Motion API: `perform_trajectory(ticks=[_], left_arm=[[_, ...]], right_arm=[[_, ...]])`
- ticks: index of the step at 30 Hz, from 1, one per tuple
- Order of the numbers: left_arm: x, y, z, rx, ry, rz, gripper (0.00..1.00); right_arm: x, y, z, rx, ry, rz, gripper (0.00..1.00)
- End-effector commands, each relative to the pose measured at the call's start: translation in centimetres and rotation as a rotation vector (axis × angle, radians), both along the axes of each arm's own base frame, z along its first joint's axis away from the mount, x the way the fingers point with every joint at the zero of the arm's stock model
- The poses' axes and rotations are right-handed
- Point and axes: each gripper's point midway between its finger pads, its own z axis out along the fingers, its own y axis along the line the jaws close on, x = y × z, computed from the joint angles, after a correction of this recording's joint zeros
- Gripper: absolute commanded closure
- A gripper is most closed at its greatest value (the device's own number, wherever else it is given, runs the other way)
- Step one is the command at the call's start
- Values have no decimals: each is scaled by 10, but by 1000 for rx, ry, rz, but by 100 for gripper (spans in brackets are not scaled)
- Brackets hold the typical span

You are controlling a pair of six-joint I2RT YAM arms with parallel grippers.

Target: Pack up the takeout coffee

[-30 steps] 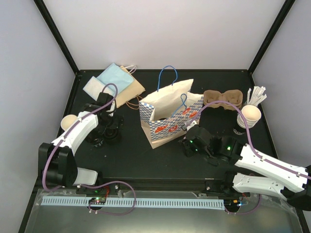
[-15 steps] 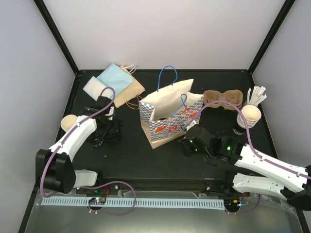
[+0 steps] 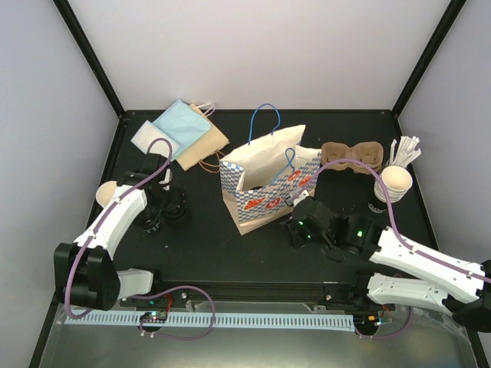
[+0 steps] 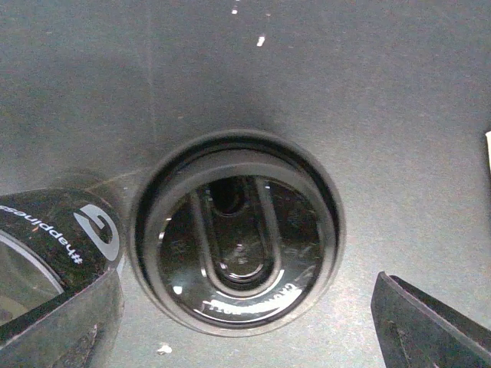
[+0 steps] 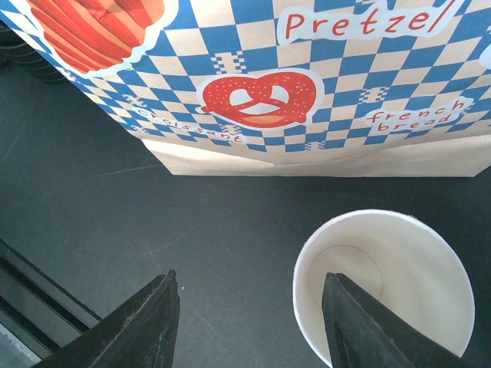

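Note:
A black lid (image 4: 236,241) lies flat on the dark table, between the fingers of my open left gripper (image 4: 245,330), which hovers just above it. A black printed cup stands at the left, partly behind the left finger. In the top view the left gripper (image 3: 165,205) is over the lid (image 3: 181,215), with a tan cup (image 3: 107,192) to its left. My right gripper (image 5: 253,330) is open. Its right finger overlaps the rim of an upright empty cup (image 5: 399,268) in front of the checked bag (image 5: 307,77). The brown pulp tray (image 3: 351,156) and a cup stack (image 3: 393,182) stand at the right.
The blue-checked bag (image 3: 268,184) stands open in the middle. Flat blue and brown paper bags (image 3: 180,130) lie at the back left. White stir sticks (image 3: 406,149) stand behind the cup stack. Black frame posts rise at the back corners.
My left gripper has shifted slightly left and nearer, staying over the lid. The right arm has barely moved.

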Motion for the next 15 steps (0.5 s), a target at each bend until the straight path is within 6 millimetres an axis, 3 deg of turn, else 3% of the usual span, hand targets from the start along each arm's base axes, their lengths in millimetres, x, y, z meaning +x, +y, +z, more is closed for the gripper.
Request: perform_trajectory(ticks=[1, 9, 15], left_arm=[[-2, 19, 3, 68, 2, 69, 9], [-2, 28, 7, 106, -15, 102, 9], [3, 18, 8, 61, -34, 57, 8]], right_arm=[[0, 4, 6, 27, -14, 7, 45], [0, 3, 2, 18, -7, 7, 45], [1, -1, 6, 24, -24, -9, 45]])
